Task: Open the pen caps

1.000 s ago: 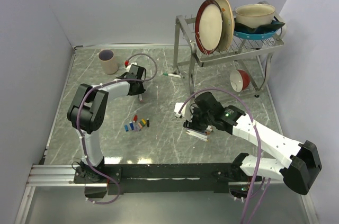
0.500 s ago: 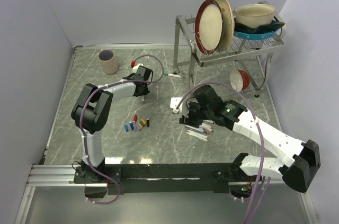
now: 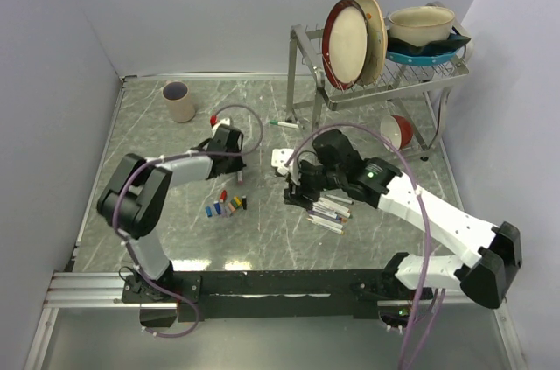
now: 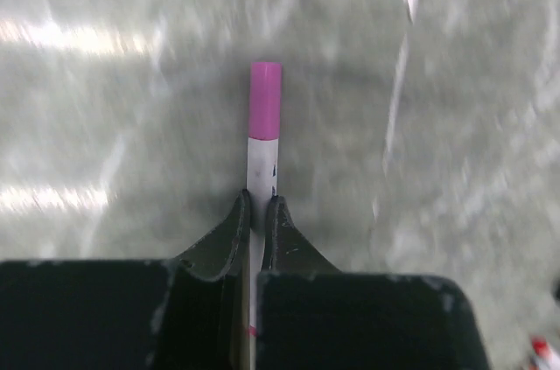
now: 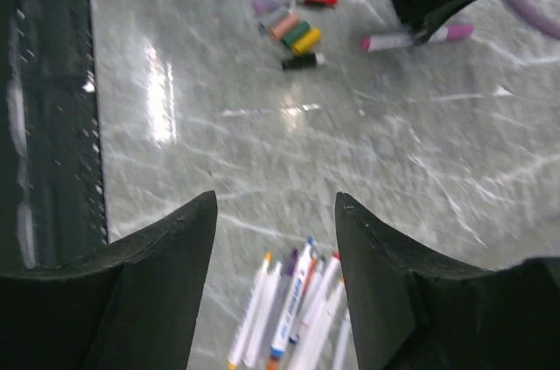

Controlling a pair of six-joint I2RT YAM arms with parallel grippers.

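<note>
**Left wrist view shows a pen clamped, pink cap on and waiting to be pulled**

Top external: the left gripper (image 3: pixel 232 164) reaches out over the middle of the table (image 3: pixel 157 151). The right gripper (image 3: pixel 297 188) hangs near it, just past a bundle of pens (image 3: pixel 331 211). A small heap of loose caps (image 3: pixel 227 205) lies on the table between the two arms, nearer the left one. From up here the pen in the left gripper is too small to make out.

Left wrist: the left gripper (image 4: pixel 260 199) is clenched on the white barrel of a pen (image 4: pixel 262 164). The pink cap (image 4: pixel 265 99) is seated on the far end, sticking out clear beyond the fingertips.

Right wrist: the right gripper (image 5: pixel 276 199) is spread wide and holds nothing. The bundle of pens (image 5: pixel 293 309) lies just below it. Farther off are the loose caps (image 5: pixel 289 16) and, beside them, the left gripper holding the pen (image 5: pixel 394 40) level, with the pink cap (image 5: pixel 457 32) poking out one side.

The step in hand looks to be drawing off this pink cap. To do it well, the right gripper should probably line up with the pen's length and close on the cap alone, not on the white barrel. It should then pull straight along the axis while the left keeps its clamp firm. A sideways tug would likely bend the pen or slide it through the fingers.
</note>
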